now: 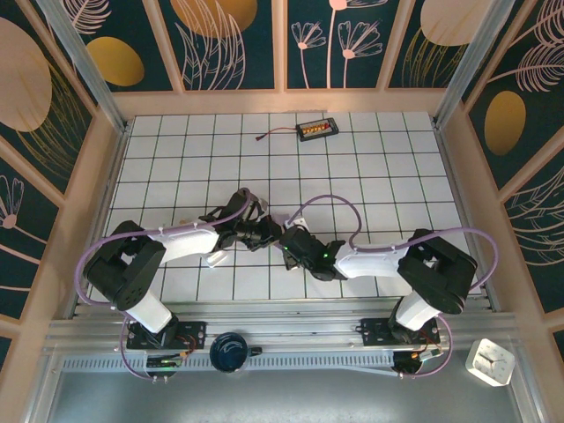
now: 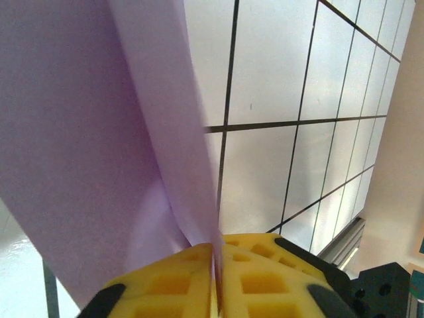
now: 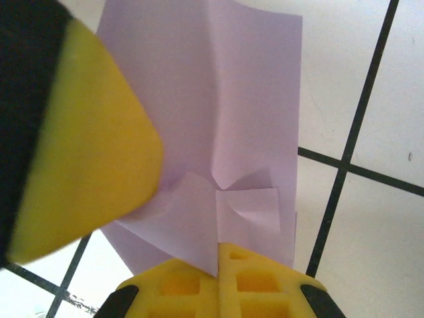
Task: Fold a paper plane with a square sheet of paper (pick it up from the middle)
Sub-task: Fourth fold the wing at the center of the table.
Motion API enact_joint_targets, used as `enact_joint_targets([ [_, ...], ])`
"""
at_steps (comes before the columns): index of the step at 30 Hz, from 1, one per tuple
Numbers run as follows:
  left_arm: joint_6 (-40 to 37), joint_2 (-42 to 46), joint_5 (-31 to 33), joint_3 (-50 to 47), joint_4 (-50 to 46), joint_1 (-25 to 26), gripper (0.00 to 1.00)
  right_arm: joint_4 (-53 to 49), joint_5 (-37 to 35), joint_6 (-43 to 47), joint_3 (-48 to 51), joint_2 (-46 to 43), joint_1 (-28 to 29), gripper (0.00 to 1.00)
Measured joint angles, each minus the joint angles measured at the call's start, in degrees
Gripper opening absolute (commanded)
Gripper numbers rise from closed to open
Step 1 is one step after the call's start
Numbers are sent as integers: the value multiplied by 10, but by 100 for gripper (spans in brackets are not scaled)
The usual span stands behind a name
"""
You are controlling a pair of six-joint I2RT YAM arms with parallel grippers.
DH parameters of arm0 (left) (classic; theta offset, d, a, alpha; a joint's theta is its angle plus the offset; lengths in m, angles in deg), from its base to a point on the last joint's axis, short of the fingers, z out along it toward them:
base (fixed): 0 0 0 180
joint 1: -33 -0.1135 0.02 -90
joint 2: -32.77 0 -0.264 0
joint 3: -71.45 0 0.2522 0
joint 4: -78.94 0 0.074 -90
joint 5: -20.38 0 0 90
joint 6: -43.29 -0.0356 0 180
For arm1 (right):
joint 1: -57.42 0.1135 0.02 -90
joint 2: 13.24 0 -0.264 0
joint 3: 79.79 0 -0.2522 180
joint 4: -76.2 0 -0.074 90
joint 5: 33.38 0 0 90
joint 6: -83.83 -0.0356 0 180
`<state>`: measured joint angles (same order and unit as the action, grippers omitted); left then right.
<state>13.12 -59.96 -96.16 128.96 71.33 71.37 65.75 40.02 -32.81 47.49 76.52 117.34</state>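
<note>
Our left gripper (image 2: 215, 258) and right gripper (image 3: 218, 255) each have jaws closed flat on the creased square sheet of paper (image 3: 225, 99) over the table (image 2: 265, 86), seemingly bracing it for a fold.

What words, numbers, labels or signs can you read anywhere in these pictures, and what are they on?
No text can be read anywhere.
The lavender paper: plain, no print.
The small black device at the far side of the table: any markings are too small to read.
The white square object at the bottom right of the top view: dial-like marks, too small to read.
</note>
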Motion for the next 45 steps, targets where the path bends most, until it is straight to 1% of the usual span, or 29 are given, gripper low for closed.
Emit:
enact_joint_targets([
  [4,-6,0,0,0,-8,0,22,8,21,-11,12,0,-10,0],
  [8,-11,0,0,1,-9,0,35,28,52,-24,28,-4,-25,0],
  [10,-11,3,1,1,-10,0,39,40,70,-31,38,-8,-33,0],
  [14,-11,23,1,-1,-9,-1,46,61,112,-51,62,-28,-56,0],
  [17,-11,46,3,-8,-8,-2,48,75,143,-66,79,-43,-74,0],
  [22,-11,78,14,-25,-6,-5,48,94,188,-98,94,-55,-91,0],
  [28,0,86,11,-67,23,-5,38,105,218,-138,99,-68,-105,0],
  [33,4,62,-5,-74,42,-5,34,107,223,-161,99,-69,-108,0],
  [36,2,51,-11,-74,43,-5,35,107,223,-172,99,-69,-108,0],
  [37,2,51,-10,-74,41,-5,37,107,223,-174,99,-69,-108,0],
  [41,-7,63,15,-74,32,-5,40,107,223,-183,99,-69,-108,0],
  [44,-10,64,20,-74,33,-5,40,109,223,-189,99,-69,-108,1],
  [45,-10,62,19,-74,33,-5,37,111,223,-190,99,-69,-108,1],
])
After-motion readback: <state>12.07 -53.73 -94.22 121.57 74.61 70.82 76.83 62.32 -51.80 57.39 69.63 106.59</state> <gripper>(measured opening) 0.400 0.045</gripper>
